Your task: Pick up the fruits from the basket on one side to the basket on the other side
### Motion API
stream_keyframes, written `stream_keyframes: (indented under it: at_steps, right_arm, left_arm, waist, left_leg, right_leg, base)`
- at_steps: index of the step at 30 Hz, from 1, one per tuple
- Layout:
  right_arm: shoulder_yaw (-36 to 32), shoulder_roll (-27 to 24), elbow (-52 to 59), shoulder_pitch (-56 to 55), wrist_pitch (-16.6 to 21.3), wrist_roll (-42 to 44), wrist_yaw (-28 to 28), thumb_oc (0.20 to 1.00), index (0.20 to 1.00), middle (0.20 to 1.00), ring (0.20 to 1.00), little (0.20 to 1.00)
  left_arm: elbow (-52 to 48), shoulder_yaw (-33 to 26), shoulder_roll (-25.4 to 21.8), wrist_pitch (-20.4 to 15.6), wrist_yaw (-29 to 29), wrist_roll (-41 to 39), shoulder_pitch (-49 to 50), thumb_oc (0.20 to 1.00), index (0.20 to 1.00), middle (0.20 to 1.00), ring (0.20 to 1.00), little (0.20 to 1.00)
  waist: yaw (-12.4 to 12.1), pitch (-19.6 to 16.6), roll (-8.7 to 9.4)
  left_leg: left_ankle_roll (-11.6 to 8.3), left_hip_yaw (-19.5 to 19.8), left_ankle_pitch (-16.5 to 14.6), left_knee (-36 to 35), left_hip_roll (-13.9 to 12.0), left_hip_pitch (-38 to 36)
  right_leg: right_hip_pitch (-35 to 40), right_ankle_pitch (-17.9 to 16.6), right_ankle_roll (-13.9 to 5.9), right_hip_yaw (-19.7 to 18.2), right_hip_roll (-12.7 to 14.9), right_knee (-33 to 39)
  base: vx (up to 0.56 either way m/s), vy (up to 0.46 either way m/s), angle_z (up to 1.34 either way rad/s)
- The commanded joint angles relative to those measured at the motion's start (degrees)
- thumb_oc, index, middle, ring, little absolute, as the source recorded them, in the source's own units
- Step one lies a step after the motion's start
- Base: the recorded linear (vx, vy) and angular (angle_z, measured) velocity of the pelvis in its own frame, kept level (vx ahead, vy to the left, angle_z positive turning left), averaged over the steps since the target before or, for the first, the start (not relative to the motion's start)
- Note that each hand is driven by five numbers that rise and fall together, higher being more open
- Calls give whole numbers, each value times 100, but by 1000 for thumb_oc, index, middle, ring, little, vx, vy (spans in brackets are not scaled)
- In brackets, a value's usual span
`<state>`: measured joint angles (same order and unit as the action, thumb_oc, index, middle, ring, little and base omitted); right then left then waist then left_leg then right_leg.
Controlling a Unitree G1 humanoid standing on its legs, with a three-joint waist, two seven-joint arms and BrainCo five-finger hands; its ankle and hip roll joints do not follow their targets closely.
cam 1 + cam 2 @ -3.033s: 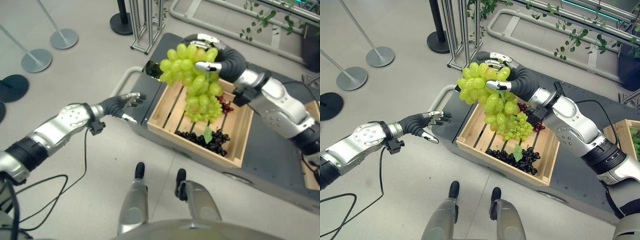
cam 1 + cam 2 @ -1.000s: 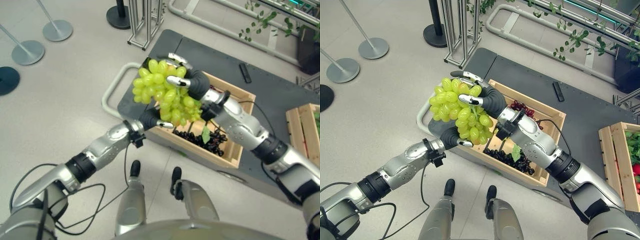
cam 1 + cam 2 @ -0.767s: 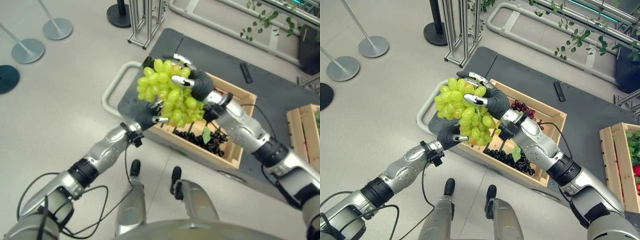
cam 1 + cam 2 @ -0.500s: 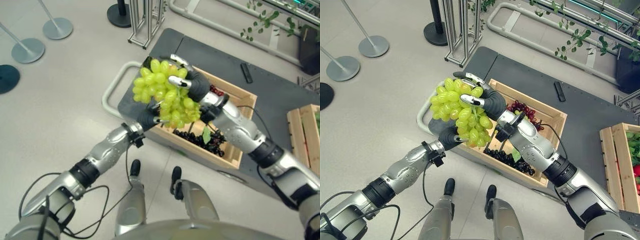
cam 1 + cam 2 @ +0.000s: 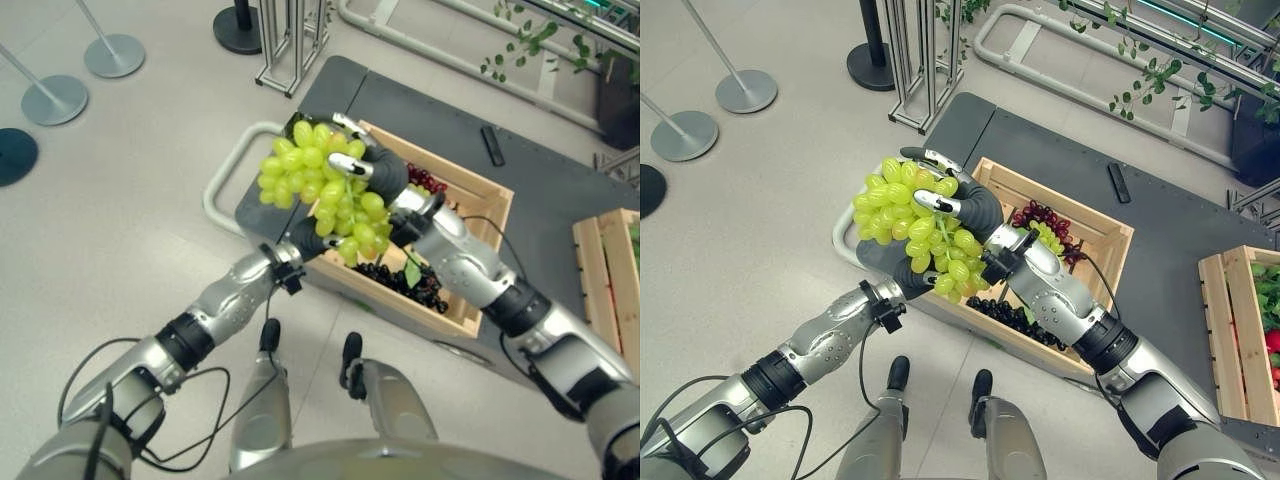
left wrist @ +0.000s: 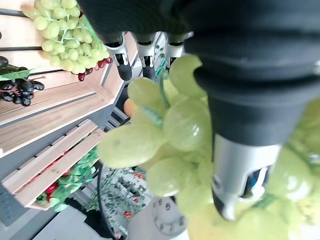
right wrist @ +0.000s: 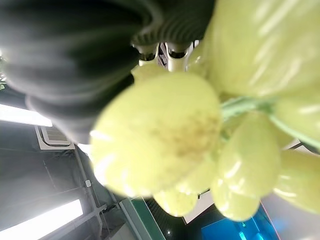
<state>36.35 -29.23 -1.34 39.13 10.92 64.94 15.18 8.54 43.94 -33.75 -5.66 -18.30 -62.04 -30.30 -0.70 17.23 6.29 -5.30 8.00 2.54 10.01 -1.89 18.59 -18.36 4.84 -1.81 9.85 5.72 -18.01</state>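
Compared with a moment ago, left hand [image 5: 910, 272] now tucked closer beneath the green grape bunch [image 5: 915, 235], fingers cupped against it, right hand [image 5: 962, 208] curled round its top, above the wooden crate's [image 5: 1102, 300] near-left corner; no legible writing.

L hand [image 5: 912, 272] mostly hidden under green grapes [image 5: 910, 225], far crate [image 5: 1240, 330] cut off
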Motion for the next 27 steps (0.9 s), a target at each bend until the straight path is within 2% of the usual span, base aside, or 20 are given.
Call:
stream_keyframes:
  at_steps: [1, 24, 25, 26, 27]
  right_arm:
    - [-189, 297, 369, 201, 234, 228, 108, 200, 200, 200, 200, 200]
    - [-360, 653, 334, -151, 254, 471, 118, 200, 200, 200, 200, 200]
    - [-393, 695, 325, -185, 254, 497, 108, 200, 200, 200, 200, 200]
    - [-390, 713, 315, -194, 267, 502, 104, 200, 200, 200, 200, 200]
    - [-390, 713, 315, -194, 267, 502, 104, 200, 200, 200, 200, 200]
  left_arm:
    - [-65, 24, 189, -202, -119, -27, -460, 1000, 1000, 1000, 1000, 1000]
    - [99, -125, 634, -172, -88, -51, -290, 1000, 1000, 1000, 1000, 1000]
    - [115, -111, 653, -156, -88, -41, -285, 790, 790, 790, 790, 790]
    - [127, -110, 665, -158, -87, -36, -284, 398, 398, 398, 398, 398]
    - [127, -110, 665, -158, -87, -36, -284, 338, 338, 338, 338, 338]
  waist:
    - [42, -96, 141]
    - [51, -104, 141]
    - [52, -106, 141]
    - [53, -106, 139]
    - [53, -107, 139]
  left_leg:
    - [221, -195, -173, 111, 134, -12]
    - [216, -170, -120, 25, 130, -1]
    - [216, -167, -117, 15, 132, -3]
    - [217, -167, -116, 13, 133, -1]
    - [217, -167, -116, 13, 133, -1]
  right_leg:
    - [220, -112, -526, -281, 266, 72]
    - [200, -125, -531, -226, 295, 80]
    - [198, -125, -527, -221, 292, 82]
    - [191, -125, -526, -219, 292, 78]
    - [191, -125, -526, -219, 292, 78]
  base:
    - [0, 0, 0]
    - [0, 0, 0]
    - [0, 0, 0]
    - [0, 0, 0]
    - [0, 0, 0]
